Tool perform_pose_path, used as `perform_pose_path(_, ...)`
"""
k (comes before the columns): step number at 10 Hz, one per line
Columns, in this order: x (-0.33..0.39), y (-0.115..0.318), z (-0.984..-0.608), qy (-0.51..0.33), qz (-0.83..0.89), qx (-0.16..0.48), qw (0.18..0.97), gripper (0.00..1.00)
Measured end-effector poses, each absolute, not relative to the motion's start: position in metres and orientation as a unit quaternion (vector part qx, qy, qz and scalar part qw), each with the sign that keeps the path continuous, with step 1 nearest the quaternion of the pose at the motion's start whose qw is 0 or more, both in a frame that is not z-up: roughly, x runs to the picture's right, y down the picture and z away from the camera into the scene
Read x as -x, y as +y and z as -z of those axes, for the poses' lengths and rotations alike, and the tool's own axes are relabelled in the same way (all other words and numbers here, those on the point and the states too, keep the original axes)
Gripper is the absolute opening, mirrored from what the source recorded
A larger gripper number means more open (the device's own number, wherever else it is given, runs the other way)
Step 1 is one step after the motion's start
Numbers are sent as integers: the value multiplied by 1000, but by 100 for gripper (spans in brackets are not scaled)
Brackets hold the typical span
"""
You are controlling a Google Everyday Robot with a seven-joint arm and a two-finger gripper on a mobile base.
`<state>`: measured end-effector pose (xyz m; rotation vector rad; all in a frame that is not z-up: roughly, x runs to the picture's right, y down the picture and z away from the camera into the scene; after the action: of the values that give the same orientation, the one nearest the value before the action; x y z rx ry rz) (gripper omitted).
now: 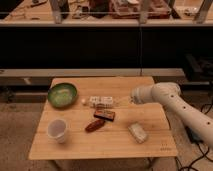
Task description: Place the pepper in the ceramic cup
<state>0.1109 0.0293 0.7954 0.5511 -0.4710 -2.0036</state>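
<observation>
Camera view: a wooden tabletop (75, 150) seen from the front and somewhat above, with a white robot arm (167, 96) reaching in from the right.
Gripper (122, 102): above the tabletop's middle right, pointing left toward the white packet; jaws spread wide, holding nothing.
Pepper (94, 125): lying flat near the middle of the tabletop, dark red and glossy, slanted, its upper end just beside the brown block.
Ceramic cup (57, 130): upright at the front left, well apart from the pepper, nothing visible inside.
Brown block (105, 115): dark, rectangular, just behind and right of the pepper.
White packet (101, 101): behind the brown block.
Green bowl (62, 94): at the back left corner.
Pale wrapped item (137, 132): lying at the front right.
</observation>
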Motion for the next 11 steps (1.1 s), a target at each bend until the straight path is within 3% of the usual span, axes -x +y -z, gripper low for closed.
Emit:
perform_pose_path(3, -86, -7, -794, -179, 873, -262, 371, 80)
perform_pose_path(6, -74, -14, -796, -178, 913, -261, 259, 80)
perform_pose_path(11, -54, 0, -788, -183, 914, -288, 220, 80)
